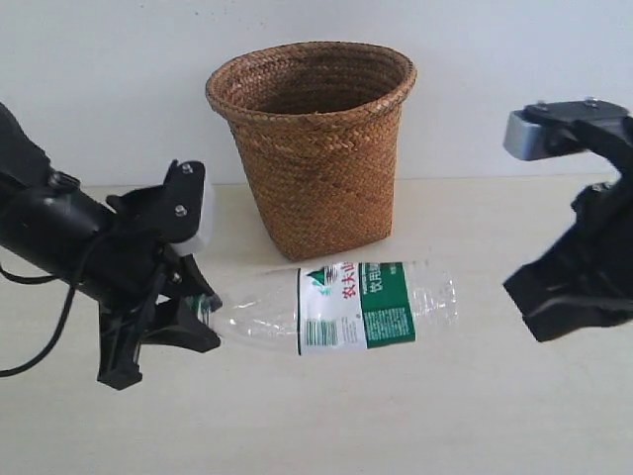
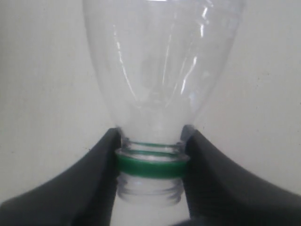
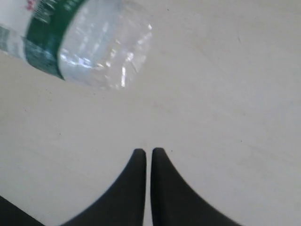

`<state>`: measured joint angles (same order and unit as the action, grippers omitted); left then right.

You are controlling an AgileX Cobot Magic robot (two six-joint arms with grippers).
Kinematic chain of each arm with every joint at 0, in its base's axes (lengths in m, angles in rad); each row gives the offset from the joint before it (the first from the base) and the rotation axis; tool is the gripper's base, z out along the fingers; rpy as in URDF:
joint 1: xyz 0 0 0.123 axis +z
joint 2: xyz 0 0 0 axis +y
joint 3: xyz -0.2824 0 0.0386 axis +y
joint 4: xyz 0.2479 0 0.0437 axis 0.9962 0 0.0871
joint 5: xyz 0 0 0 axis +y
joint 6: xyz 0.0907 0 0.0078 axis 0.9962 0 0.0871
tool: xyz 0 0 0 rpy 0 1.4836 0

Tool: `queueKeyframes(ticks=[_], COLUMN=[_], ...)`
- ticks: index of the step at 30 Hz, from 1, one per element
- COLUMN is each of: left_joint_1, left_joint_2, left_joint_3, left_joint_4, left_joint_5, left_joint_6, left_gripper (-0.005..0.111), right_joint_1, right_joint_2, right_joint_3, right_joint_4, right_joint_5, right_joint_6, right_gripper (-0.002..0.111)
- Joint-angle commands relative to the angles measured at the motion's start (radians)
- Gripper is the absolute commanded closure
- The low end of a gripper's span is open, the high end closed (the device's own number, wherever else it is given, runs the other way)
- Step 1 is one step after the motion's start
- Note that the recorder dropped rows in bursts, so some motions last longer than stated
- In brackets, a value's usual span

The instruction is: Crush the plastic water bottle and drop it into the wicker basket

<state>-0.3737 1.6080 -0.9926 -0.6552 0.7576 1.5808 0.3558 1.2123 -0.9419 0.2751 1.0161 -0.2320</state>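
The plastic water bottle (image 1: 341,305) is held on its side above the table, neck to the left, its green-and-white label facing the exterior view. My left gripper (image 1: 203,307) is shut on the bottle's neck; in the left wrist view the black fingers (image 2: 101,160) clamp the neck at the green cap ring (image 2: 151,165), and no cap shows. The wicker basket (image 1: 315,139) stands upright just behind the bottle. My right gripper (image 3: 148,151) is shut and holds nothing, hovering to the right of the bottle's base (image 3: 106,47).
The pale tabletop (image 1: 396,416) runs to a white wall behind the basket. The right arm's black body (image 1: 579,267) hangs over the table's right side. The left arm and its cable (image 1: 40,297) occupy the left side.
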Motion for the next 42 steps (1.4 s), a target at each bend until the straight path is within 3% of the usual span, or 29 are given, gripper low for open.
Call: queueKeyframes(ticks=[1, 12, 16, 19, 22, 23, 25, 27, 32, 34, 36, 37, 42], left_joint_1=[-0.008, -0.008, -0.008, -0.008, -0.008, -0.008, -0.008, -0.011, -0.009, -0.005, 0.006, 0.014, 0.014], left_joint_2=[-0.113, -0.186, -0.133, -0.041, 0.087, 0.164, 0.205, 0.214, 0.163, 0.125, 0.060, 0.032, -0.092], left_joint_3=[-0.007, -0.143, -0.229, -0.290, -0.372, -0.433, -0.467, -0.477, -0.479, -0.477, -0.424, -0.391, -0.294], left_joint_4=[-0.016, -0.018, -0.018, -0.037, -0.117, -0.187, -0.209, -0.171, -0.171, -0.171, -0.153, -0.088, 0.244], left_joint_5=[0.068, 0.093, -0.109, -0.408, -0.642, -0.690, -0.668, -0.678, -0.654, -0.561, -0.448, -0.415, -0.301], left_joint_6=[0.006, -0.042, -0.042, -0.042, -0.045, -0.108, -0.123, -0.114, -0.087, -0.089, -0.205, -0.273, -0.736], left_gripper=[0.102, 0.102, 0.102, 0.101, 0.080, 0.046, 0.011, 0.001, 0.027, 0.050, 0.092, 0.101, 0.102], right_joint_1=[-0.024, -0.024, -0.024, -0.024, -0.024, -0.024, -0.024, -0.024, -0.024, -0.024, -0.024, -0.024, -0.024], right_joint_2=[-0.106, -0.165, -0.165, -0.165, -0.165, -0.165, -0.165, -0.165, -0.165, -0.165, -0.165, -0.165, -0.130], right_joint_3=[0.091, 0.304, 0.344, 0.344, 0.344, 0.344, 0.344, 0.344, 0.344, 0.344, 0.344, 0.344, 0.302], right_joint_4=[-0.001, 0.003, 0.007, 0.012, 0.035, 0.055, 0.067, 0.067, 0.067, 0.067, 0.067, 0.064, -0.008], right_joint_5=[-0.002, -0.090, -0.131, -0.140, -0.153, -0.157, -0.143, -0.131, -0.143, -0.159, -0.210, -0.235, -0.285], right_joint_6=[0.001, -0.003, -0.012, -0.014, -0.047, -0.059, -0.069, -0.079, -0.105, -0.109, -0.109, -0.109, -0.069], right_gripper=[0.108, 0.108, 0.108, 0.108, 0.108, 0.108, 0.108, 0.108, 0.108, 0.108, 0.108, 0.108, 0.108])
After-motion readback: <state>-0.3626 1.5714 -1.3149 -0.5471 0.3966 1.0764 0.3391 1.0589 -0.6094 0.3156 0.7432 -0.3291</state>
